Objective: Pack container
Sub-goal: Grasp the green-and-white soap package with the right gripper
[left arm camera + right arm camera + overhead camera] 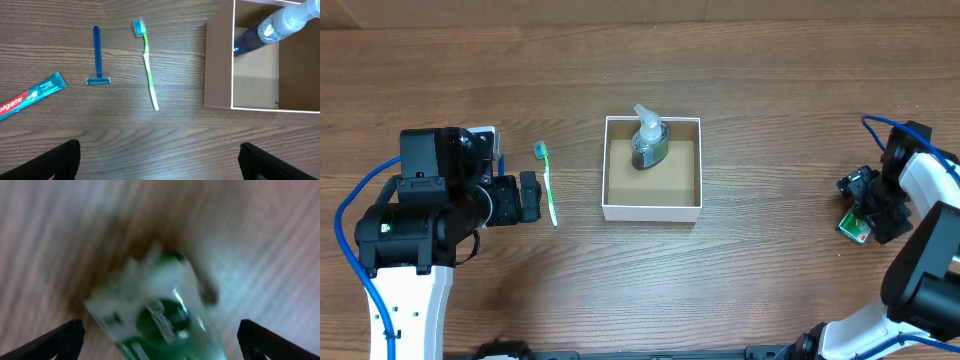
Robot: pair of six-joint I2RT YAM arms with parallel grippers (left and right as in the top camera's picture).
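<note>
Counting one item packed: the shallow white cardboard box with brown inside (651, 212) sits mid-worktop (770, 300), holding only a clear pump bottle (649, 143). The green toothbrush (548, 183), blue razor (97, 55) and toothpaste tube (31, 95) lie outside by my spread, empty left hand (532, 197). My right hand (868, 207), also spread, hovers over a blurred green packet (857, 224).

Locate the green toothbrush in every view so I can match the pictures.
Overhead: the toothbrush lies left of centre, just left of the container, not touching it.
Left wrist: upper centre, head toward the top edge, left of the container.
Right wrist: not in it.
Shared landmark: the container, which lies to the right of the toothbrush in both the overhead and left wrist views.
</note>
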